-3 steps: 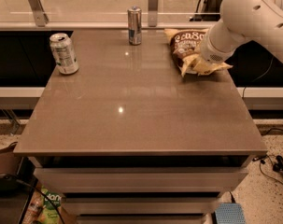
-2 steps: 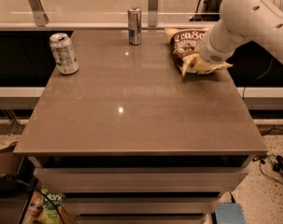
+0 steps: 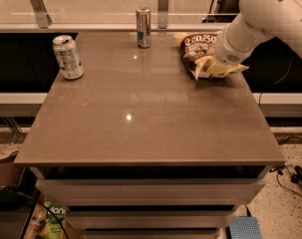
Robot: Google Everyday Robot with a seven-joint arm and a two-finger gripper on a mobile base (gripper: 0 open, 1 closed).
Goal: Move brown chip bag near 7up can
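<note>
Vs approx 1 s ago: almost nothing has shifted. The brown chip bag (image 3: 199, 50) lies at the same spot, approx 1–2 o'clock on the table (image 3: 140, 138), and the arm sits over its right end as before. At most the bag's near yellow end looks a bit more bunched up. So, as I read it, transport hasn't begun yet; this is the grasp/settle phase, and all of the move is left to do.

The gripper (image 3: 224, 59) is down on the bag's right part, buried btw wrist and foil. It is closed; whether it has hold of the bag: can't tell.

The 7up can (image 3: 68, 57) stands upright at approx 10 o'clock, well apart from the bag, which must travel toward 9 o'clock to reach it.

Edges: the bag's right yellow tip is just beside the table's 3 o'clock edge, so a slip that way could drop it. The 7up can is near the 9 o'clock edge, so a hard nudge could tip it off.

Room: bare top btw bag and can. The only obstacle is the slim silver can (image 3: 143, 27) at 12 o'clock, near the back rail (image 3: 163, 4). A path kept toward the table's middle should pass it w/ margin.
</note>
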